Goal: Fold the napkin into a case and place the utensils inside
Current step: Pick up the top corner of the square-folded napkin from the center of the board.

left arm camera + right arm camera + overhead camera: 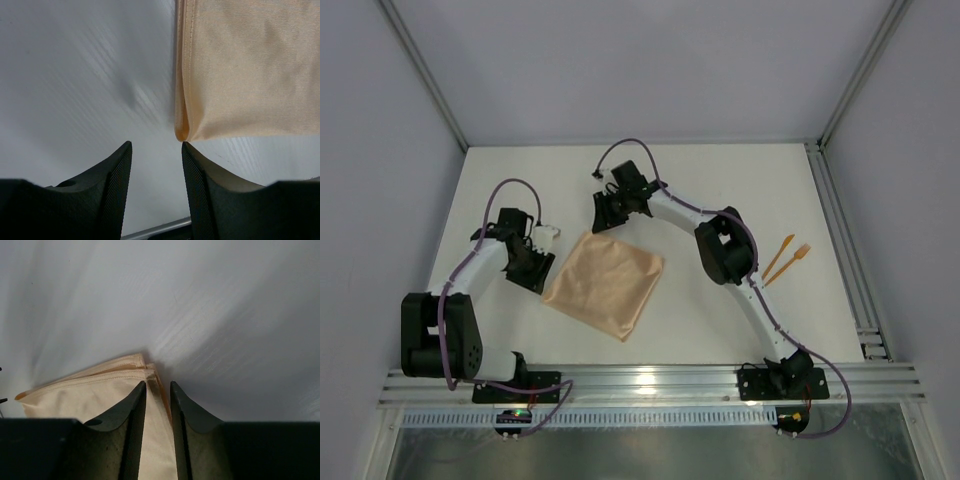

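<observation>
Peach-orange cloth, the napkin (605, 285), lies folded into a layered square in the middle of the bench (720, 180). The utensils (787, 260) sit well apart to its right, not yet inside anything. The worry is at the far corner, where several layers are stacked. If the right jaws catch only the top ones, or bite unevenly, a lift would peel the stack apart and skew the fold. They stand narrow with that corner's edge in the gap between them, and I cannot tell whether they truly pinch it. The left jaws stand apart, released and holding nothing, with the cloth's left corner just ahead of the gap and untouched. A push forward there could shove the napkin across the bench.
</observation>
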You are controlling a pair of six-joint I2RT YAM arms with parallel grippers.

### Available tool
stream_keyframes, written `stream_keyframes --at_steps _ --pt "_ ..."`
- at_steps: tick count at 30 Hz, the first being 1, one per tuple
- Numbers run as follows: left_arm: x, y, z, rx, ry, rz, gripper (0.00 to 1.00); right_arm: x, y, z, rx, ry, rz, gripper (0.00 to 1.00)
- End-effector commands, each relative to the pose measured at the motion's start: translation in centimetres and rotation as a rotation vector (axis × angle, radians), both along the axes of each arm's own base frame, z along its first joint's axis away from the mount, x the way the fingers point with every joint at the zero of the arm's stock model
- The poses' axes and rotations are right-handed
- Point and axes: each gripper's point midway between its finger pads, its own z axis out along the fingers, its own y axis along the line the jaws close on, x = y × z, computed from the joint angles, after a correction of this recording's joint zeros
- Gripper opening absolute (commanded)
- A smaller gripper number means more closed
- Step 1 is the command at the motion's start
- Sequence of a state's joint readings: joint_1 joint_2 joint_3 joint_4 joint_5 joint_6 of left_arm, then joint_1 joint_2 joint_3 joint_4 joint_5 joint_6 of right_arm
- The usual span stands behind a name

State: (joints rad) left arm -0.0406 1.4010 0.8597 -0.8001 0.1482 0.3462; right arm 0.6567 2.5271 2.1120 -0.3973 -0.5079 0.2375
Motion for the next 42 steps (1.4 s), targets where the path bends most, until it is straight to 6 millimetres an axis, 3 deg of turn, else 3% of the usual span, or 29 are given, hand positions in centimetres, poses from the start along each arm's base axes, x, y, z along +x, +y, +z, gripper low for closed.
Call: stream_keyframes --at_steps 1,9,19,23,26,31,42 --pt "0.5 0.2 -0.2 0.004 -0.018 0.015 0.47 -0.6 0.8 1.4 0.042 0.008 0.014 0.30" --pt "0.5 0.2 -0.6 0.007 -0.007 0.018 0.47 -2.0 1.9 3.1 0.070 -0.013 0.052 0.27" --pt "0.5 0.1 -0.4 0.002 -0.015 0.015 0.47 -1.8 1.4 4.1 0.039 -0.061 0.019 0.11" --pt "0.6 0.1 -0.4 0.002 -0.018 0.012 0.47 -2.2 1.3 5.3 0.039 -0.098 0.021 0.11" --pt "0.4 0.2 -0.4 0.002 -0.014 0.013 0.47 -2.9 1.5 6.2 0.049 -0.121 0.029 0.21" --pt "0.4 0.1 -0.4 -0.001 -0.015 0.011 0.47 -3.5 1.7 6.4 0.040 -0.137 0.034 0.22" --pt "0.4 0.1 -0.4 0.000 -0.015 0.010 0.47 -4.0 1.5 4.5 0.007 -0.113 0.024 0.29"
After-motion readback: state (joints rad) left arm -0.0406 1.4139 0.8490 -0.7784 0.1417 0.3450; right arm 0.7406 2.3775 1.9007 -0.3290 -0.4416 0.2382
